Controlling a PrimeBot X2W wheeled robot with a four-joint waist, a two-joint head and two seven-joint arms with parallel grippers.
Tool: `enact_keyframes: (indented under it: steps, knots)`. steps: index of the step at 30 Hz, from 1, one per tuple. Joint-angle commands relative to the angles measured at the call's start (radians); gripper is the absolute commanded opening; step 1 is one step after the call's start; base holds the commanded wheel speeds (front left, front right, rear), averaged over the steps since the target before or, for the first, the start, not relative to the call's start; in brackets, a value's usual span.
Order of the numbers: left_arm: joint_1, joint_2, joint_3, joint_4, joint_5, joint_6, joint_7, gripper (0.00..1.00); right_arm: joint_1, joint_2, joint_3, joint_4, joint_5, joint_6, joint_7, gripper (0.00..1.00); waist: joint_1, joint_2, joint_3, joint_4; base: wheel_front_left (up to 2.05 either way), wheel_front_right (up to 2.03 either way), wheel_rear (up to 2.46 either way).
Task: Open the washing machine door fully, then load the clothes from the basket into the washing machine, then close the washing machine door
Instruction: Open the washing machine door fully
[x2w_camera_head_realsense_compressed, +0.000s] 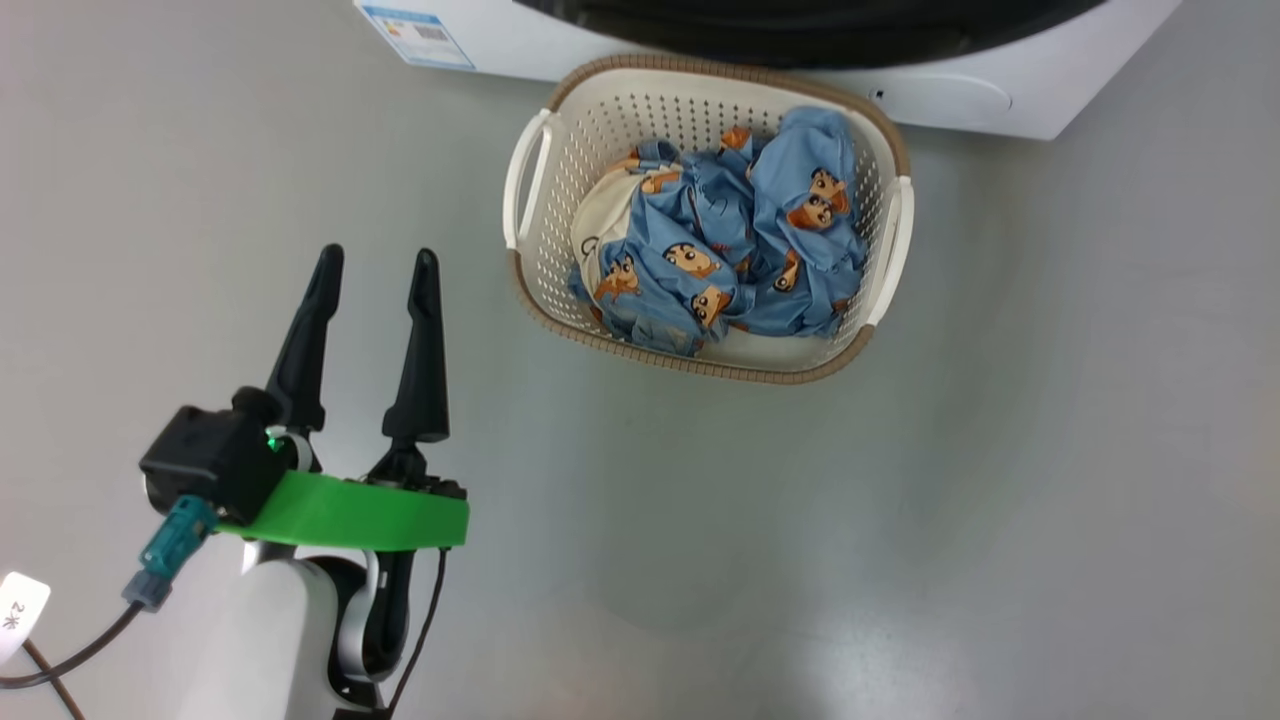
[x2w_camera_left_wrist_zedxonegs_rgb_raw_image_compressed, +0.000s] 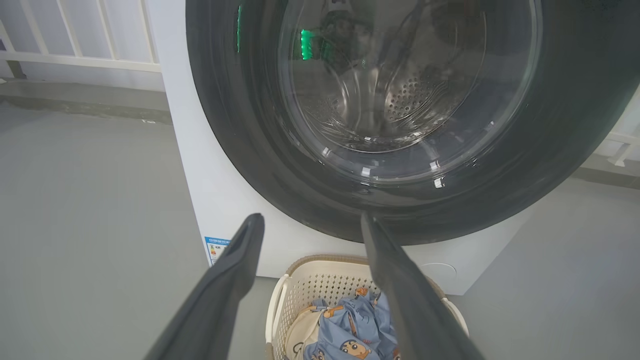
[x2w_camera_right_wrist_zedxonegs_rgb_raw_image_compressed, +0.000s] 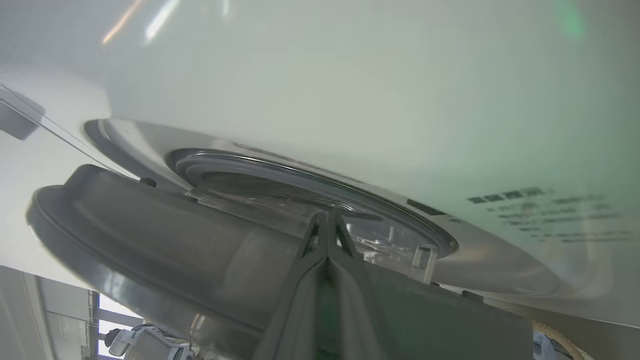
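Observation:
The washing machine (x2w_camera_head_realsense_compressed: 960, 100) stands at the top of the head view, with the basket (x2w_camera_head_realsense_compressed: 700, 365) on the floor right before it. The clothes (x2w_camera_head_realsense_compressed: 740, 250), blue with cartoon figures, fill the basket, and a cream cloth (x2w_camera_head_realsense_compressed: 605, 215) lies at their left. My left gripper (x2w_camera_head_realsense_compressed: 378, 255) hangs open over the floor to the basket's left, holding nothing. Its wrist view faces the washing machine door (x2w_camera_left_wrist_zedxonegs_rgb_raw_image_compressed: 240, 125) from the front. In the right wrist view the door (x2w_camera_right_wrist_zedxonegs_rgb_raw_image_compressed: 150, 235) stands slightly ajar from the white front (x2w_camera_right_wrist_zedxonegs_rgb_raw_image_compressed: 350, 100). My right gripper (x2w_camera_right_wrist_zedxonegs_rgb_raw_image_compressed: 327, 216) is shut, its tips in that gap against the glass bowl.
Grey floor (x2w_camera_head_realsense_compressed: 900, 500) spreads around the basket to the left, right and front. A blue label (x2w_camera_head_realsense_compressed: 418, 35) marks the machine's lower left corner. A white railing (x2w_camera_left_wrist_zedxonegs_rgb_raw_image_compressed: 75, 55) runs behind the machine to its left.

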Motion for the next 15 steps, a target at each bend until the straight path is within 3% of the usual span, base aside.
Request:
enact_keyframes:
  steps: [1,15]
  knots:
    - [0.006,0.022,0.035,-0.017,-0.001,0.006,-0.006,1.0,0.026,0.026,0.016,-0.032,0.023,0.002,0.029,0.0,0.0,0.0,-0.019,-0.002,0.0,0.0,0.0]
    - [0.06,0.022,0.059,0.005,0.035,-0.012,-0.006,1.0,0.243,0.056,0.029,-0.093,0.088,0.002,0.107,0.0,0.0,0.0,-0.149,-0.043,0.0,0.0,0.0]
